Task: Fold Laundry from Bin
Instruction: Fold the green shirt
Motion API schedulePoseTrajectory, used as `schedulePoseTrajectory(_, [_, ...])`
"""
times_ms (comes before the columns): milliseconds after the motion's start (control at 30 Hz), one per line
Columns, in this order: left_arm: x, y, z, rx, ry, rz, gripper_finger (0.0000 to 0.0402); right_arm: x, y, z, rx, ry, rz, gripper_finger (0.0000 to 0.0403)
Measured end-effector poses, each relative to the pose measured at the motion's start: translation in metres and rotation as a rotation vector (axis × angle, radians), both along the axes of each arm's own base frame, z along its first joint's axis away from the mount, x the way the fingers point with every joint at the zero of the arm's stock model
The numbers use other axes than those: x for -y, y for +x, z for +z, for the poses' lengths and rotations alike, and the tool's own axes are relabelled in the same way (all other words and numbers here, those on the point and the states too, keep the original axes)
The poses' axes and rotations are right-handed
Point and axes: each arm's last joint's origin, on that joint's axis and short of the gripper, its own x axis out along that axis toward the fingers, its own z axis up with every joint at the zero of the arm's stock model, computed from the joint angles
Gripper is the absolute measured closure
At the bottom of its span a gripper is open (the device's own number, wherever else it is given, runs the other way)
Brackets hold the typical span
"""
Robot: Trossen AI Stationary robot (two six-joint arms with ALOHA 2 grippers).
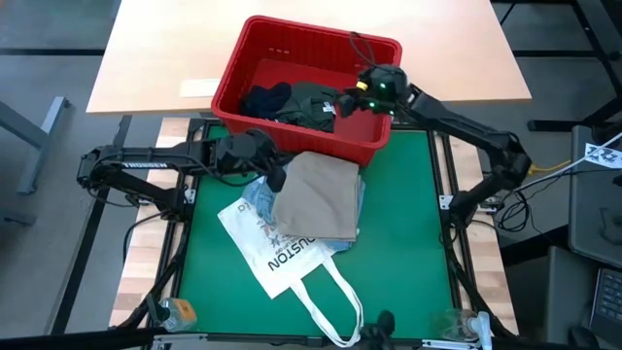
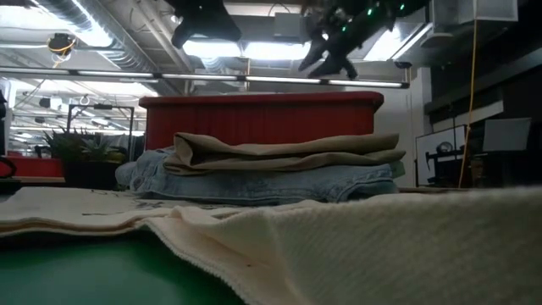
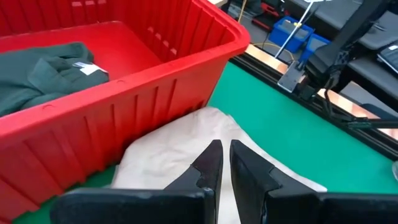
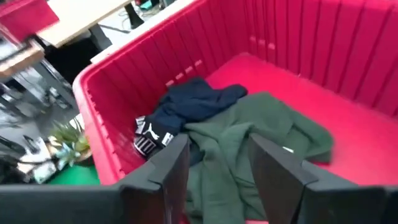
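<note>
my right hand hangs over the red bin, fingers spread and grasping nothing, pointed down at the clothes inside. directly under it i see a dark olive shirt lying crumpled on the bin floor, soft folds all over, with a small white tag showing. touching its edge is a pair of dark navy shorts, bunched up, with white lettering on a band at one end.

my left hand sits just outside the bin's near wall, fingers nearly pressed together with only a thin gap, holding nothing i can make out. below it lies a folded beige cloth, flat and tidy, creased at the folds. that cloth rests on top of folded light blue denim jeans, which peek out at the sides. the stack lies on a white tote bag with dark lettering, spread on the green surface, its handles trailing toward the front edge. the stack sits just beside the bin.
</note>
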Motion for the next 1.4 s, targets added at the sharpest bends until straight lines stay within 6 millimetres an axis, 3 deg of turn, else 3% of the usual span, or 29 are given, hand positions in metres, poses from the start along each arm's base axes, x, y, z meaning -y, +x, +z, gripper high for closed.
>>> schedulePoseTrajectory(233, [0.006, 0.001, 0.0, 0.0, 0.0, -0.024, 0.0374, 0.037, 0.029, -0.04, 0.083, 0.076, -0.001, 0.0236])
schedulePoseTrajectory(467, [0.006, 0.001, 0.0, 0.0, -0.002, -0.024, 0.0374, 0.059, 0.063, -0.082, 0.174, 0.135, 0.014, 0.0236])
schedulePoseTrajectory(600, [0.006, 0.001, 0.0, 0.0, -0.003, -0.023, 0.0374, 0.072, 0.075, -0.093, 0.162, 0.154, -0.001, 0.0236])
schedulePoseTrajectory(933, [0.006, 0.001, 0.0, -0.002, -0.003, -0.02, 0.0374, 0.106, 0.086, -0.128, 0.018, 0.383, -0.102, 0.0236])
schedulePoseTrajectory(1400, [0.006, 0.001, 0.0, -0.002, -0.003, -0.02, 0.0374, 0.112, 0.095, -0.167, -0.018, 0.485, -0.059, 0.0236])
